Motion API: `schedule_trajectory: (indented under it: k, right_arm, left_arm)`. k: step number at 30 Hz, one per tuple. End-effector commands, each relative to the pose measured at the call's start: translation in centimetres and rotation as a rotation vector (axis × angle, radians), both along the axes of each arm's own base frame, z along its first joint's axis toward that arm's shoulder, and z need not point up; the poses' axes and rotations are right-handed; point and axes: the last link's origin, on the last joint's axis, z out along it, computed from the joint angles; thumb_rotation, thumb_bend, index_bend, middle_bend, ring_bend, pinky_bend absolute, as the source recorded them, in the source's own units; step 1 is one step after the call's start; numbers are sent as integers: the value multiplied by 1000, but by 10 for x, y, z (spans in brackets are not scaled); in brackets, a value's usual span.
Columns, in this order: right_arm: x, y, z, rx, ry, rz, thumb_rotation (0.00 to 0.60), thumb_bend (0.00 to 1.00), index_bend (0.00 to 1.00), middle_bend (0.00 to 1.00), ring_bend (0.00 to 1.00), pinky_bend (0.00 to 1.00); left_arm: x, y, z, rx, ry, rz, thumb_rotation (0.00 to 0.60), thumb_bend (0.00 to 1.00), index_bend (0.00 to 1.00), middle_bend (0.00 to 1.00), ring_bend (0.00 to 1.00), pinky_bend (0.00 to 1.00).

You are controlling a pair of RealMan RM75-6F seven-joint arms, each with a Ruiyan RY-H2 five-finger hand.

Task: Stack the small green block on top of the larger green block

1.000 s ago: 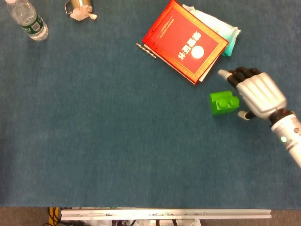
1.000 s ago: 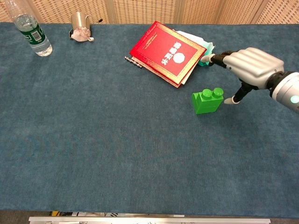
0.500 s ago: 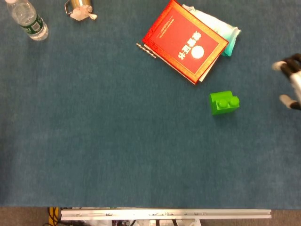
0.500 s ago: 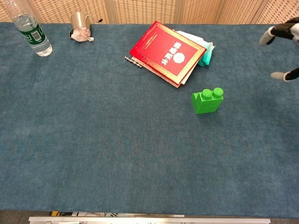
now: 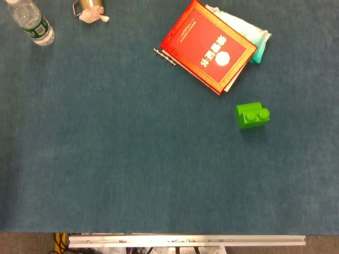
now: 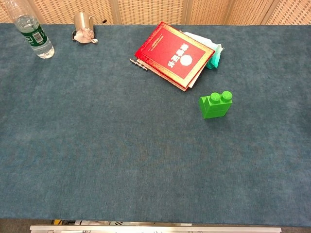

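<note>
A green block (image 5: 252, 115) (image 6: 215, 105) with two studs on top stands alone on the blue cloth, right of centre and just below the red book. I cannot make out whether it is one block or a small one sitting on a larger one. Neither hand shows in the head view or the chest view.
A red book (image 5: 208, 46) (image 6: 174, 54) lies at the back over a teal cloth (image 5: 258, 38) (image 6: 215, 52). A thin chain (image 5: 164, 57) lies at its left edge. A water bottle (image 5: 30, 22) (image 6: 33, 32) and a small metal holder (image 5: 90, 9) (image 6: 84, 26) stand at the back left.
My right hand, which was open beside the green block a second ago, has drawn away to the right and left both views. The block has not moved.
</note>
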Motion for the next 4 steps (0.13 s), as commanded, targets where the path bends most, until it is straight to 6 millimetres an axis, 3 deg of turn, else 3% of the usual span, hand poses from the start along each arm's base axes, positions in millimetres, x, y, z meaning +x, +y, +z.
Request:
schedule_trajectory:
  k: [1, 4]
  right_arm:
    - [-3, 9, 4, -9, 3, -18, 600, 113, 380, 391, 273, 307]
    - [-7, 13, 6, -16, 0, -39, 600, 113, 380, 393, 273, 307]
  left_arm:
    - [1, 1, 0, -2, 0, -2, 600, 239, 104, 60, 66, 31]
    - [2, 2, -2, -7, 1, -3, 600, 239, 104, 60, 66, 31]
